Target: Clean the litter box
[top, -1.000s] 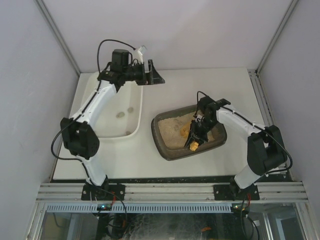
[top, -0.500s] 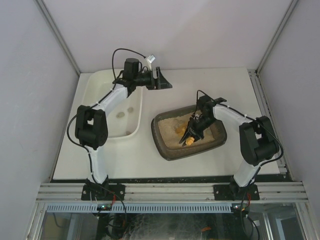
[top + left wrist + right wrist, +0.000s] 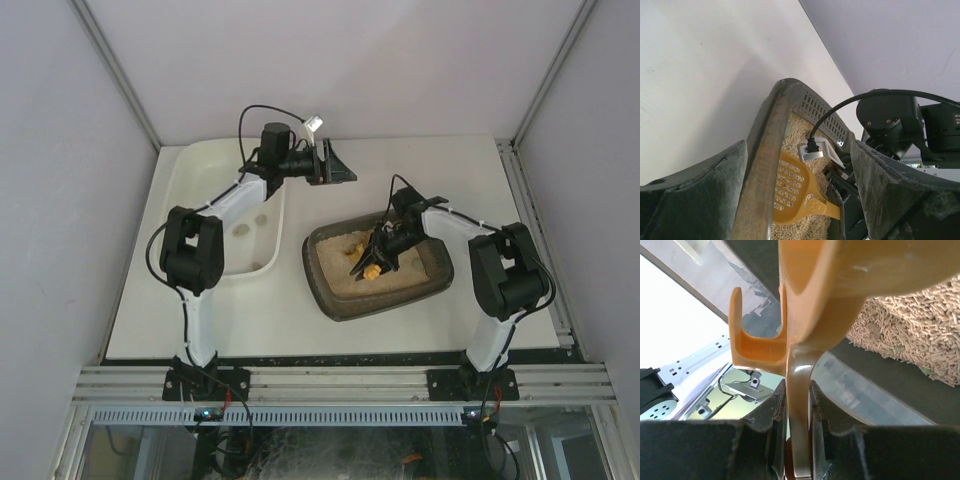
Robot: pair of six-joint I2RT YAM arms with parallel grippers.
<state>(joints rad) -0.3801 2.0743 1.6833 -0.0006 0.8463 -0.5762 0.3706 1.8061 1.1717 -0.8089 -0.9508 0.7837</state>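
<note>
The dark litter box (image 3: pixel 330 295) with beige litter sits right of centre on the table. My right gripper (image 3: pixel 388 243) is over the litter, shut on the handle of an orange slotted scoop (image 3: pixel 366 267) whose blade lies low on the litter. In the right wrist view the gripper (image 3: pixel 799 390) clamps the scoop handle (image 3: pixel 800 365) between both fingers, with litter (image 3: pixel 910 335) beyond. My left gripper (image 3: pixel 338 166) is open and empty, held in the air behind the box's far left corner. The left wrist view shows its gripper (image 3: pixel 799 146), the box rim (image 3: pixel 765 150) and the scoop (image 3: pixel 792 192).
A larger white tub (image 3: pixel 275 235) stands at the left, with a few small clumps (image 3: pixel 241 230) on its bottom. Grey walls enclose the table on the left, back and right. A metal rail (image 3: pixel 340 385) runs along the near edge.
My left gripper has swung right, from over the tub's corner toward the litter box. My right gripper has drawn the scoop left and farther back across the litter.
</note>
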